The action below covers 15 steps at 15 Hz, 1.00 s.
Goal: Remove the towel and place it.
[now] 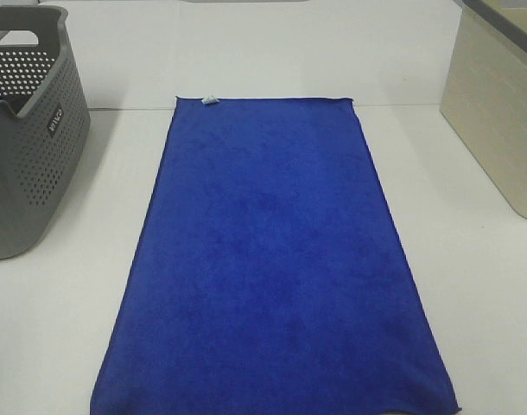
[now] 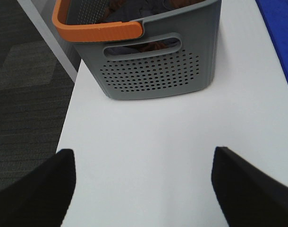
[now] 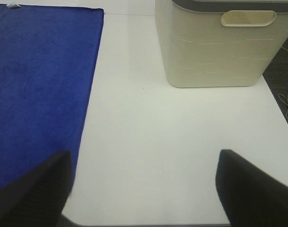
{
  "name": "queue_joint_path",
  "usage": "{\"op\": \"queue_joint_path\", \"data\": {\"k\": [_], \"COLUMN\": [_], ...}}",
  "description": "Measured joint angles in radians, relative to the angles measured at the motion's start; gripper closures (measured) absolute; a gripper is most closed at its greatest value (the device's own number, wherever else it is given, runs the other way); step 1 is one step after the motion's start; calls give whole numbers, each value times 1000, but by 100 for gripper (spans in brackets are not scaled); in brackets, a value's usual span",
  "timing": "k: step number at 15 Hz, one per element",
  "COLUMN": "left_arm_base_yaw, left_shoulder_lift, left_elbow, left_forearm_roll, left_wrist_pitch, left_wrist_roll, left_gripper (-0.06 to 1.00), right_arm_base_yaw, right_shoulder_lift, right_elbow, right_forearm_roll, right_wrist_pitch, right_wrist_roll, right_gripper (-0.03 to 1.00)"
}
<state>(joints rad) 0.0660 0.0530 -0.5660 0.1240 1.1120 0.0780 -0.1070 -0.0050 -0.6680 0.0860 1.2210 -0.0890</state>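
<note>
Spread flat nearest me, towel (image 1: 272,268) looks light, limp, non-slippery; I'd pinch its 6 o'clock hem corners, each end effector (image 2: 143,189) (image 3: 143,189) wide open, empty.

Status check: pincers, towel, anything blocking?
Left pincer open, empty. Right pincer open, empty. Towel flat on table, untouched. Nothing on it.

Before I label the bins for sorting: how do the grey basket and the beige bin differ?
The grey basket has perforated walls; the beige bin has solid ones. The grey basket carries an orange handle and holds dark items; the beige bin shows only a cut-out grip. Both stand on the white table, flanking the towel.
</note>
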Motion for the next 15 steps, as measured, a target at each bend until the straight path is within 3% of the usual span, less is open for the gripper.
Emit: {"op": "queue_joint_path", "data": {"k": [2, 5, 9, 15], "left_arm_base_yaw": [0, 0, 0, 0], "left_shoulder_lift": [-55, -59, -59, -59], "left_elbow": [38, 46, 46, 49], "left_forearm_roll": [-47, -53, -53, -55], "left_wrist_pitch": [-9, -30, -31, -31], "left_wrist_roll": [0, 1, 1, 1], "left_gripper": [20, 20, 20, 20], "right_arm_base_yaw": [0, 0, 2, 92], "right_shoulder_lift": [0, 0, 0, 0], "right_elbow": [47, 158, 198, 207], "right_forearm_roll": [2, 36, 67, 86], "right_wrist_pitch": [-1, 3, -78, -95], "right_wrist_roll": [-18, -46, -87, -95], "right_gripper": [16, 16, 17, 17]}}
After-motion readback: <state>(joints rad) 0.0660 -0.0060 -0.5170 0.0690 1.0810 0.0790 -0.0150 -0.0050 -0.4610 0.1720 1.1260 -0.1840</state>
